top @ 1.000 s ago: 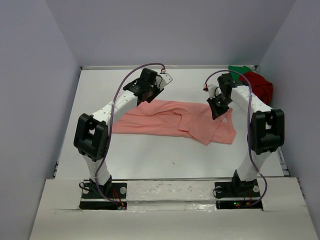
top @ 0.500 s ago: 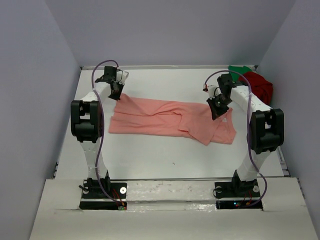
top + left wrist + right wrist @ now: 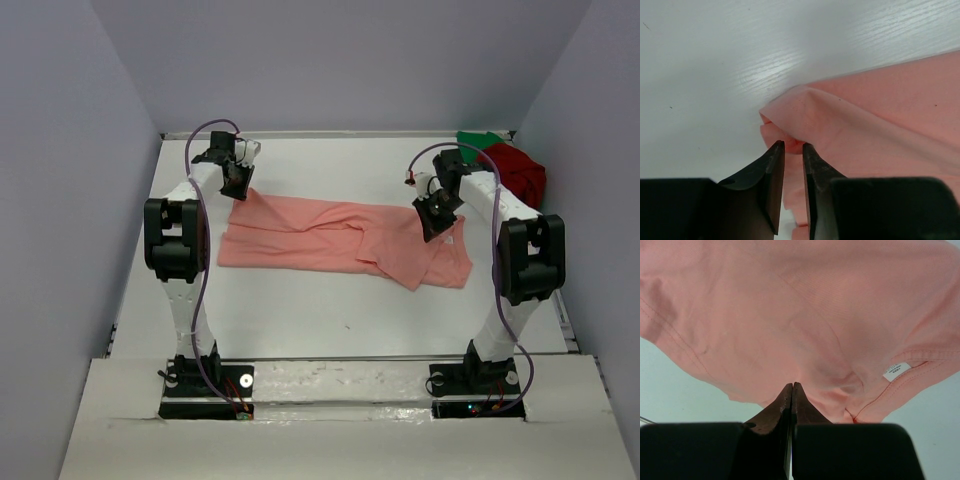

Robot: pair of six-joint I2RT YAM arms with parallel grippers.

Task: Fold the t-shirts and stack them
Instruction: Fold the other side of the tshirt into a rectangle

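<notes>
Overhead only: dark red shirt (image 3: 520, 172), green shirt (image 3: 478, 140) heaped far right. Wrist views only: right gripper (image 3: 792, 385) jaws shut empty above salmon-pink shirt (image 3: 790, 315); left gripper (image 3: 792, 146) jaws at its corner, grasp unclear.

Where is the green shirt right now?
In the top view, the green shirt lies bunched in the table's far right corner, right next to the dark red shirt.

salmon-pink shirt (image 3: 330, 235) spread out, red shirt (image 3: 520, 172), green shirt (image 3: 478, 140) bunched far-right
</notes>
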